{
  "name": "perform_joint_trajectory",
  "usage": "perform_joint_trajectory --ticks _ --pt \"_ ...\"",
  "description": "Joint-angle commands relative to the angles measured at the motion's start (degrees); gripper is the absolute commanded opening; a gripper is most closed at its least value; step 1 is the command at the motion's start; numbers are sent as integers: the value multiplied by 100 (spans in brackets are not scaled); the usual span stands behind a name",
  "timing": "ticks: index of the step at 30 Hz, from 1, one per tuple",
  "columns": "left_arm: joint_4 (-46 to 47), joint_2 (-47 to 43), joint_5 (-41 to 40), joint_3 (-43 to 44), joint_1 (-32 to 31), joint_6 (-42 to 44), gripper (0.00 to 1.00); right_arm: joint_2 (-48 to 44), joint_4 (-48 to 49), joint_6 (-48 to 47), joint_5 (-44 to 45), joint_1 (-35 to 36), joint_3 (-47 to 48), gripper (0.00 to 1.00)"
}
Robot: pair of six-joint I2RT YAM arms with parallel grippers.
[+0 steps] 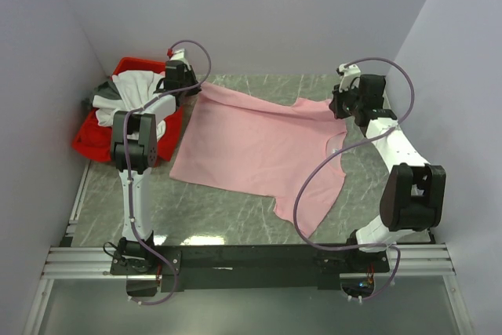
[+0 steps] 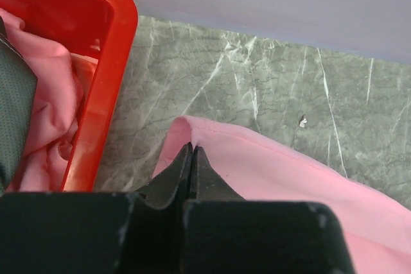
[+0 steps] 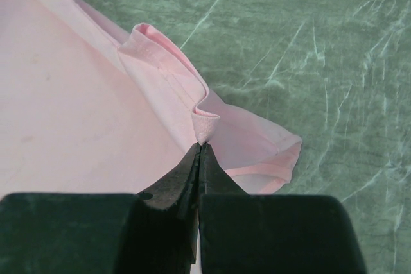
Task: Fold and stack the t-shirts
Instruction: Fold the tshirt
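A light pink t-shirt lies spread across the middle of the table. My left gripper is shut on its far left corner, seen pinched at the jaw tips in the left wrist view. My right gripper is shut on a fold of the shirt's far right edge, seen in the right wrist view beside a sleeve. White and dark grey shirts lie bunched in the red bin.
The red bin stands at the far left against the wall, its rim close to my left gripper. White walls close the table on three sides. Green marble tabletop shows in front of the shirt.
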Motion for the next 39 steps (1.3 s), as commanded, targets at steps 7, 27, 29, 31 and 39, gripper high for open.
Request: perform_joint_trajectory --ticks 7,27,29,31,39 --pt "117 -110 144 398 12 123 0 -457 100 27 -183 -46 -273 0" --pt "46 48 65 442 12 211 0 -782 21 1 -447 60 -712 0" --pt "46 65 65 442 12 202 0 -817 12 -26 -464 77 -730 0" --pt "46 83 56 433 12 211 0 -826 -23 -34 -465 77 -747 0" --pt "99 4 39 249 12 237 0 -791 -59 -69 -465 112 -783 0"
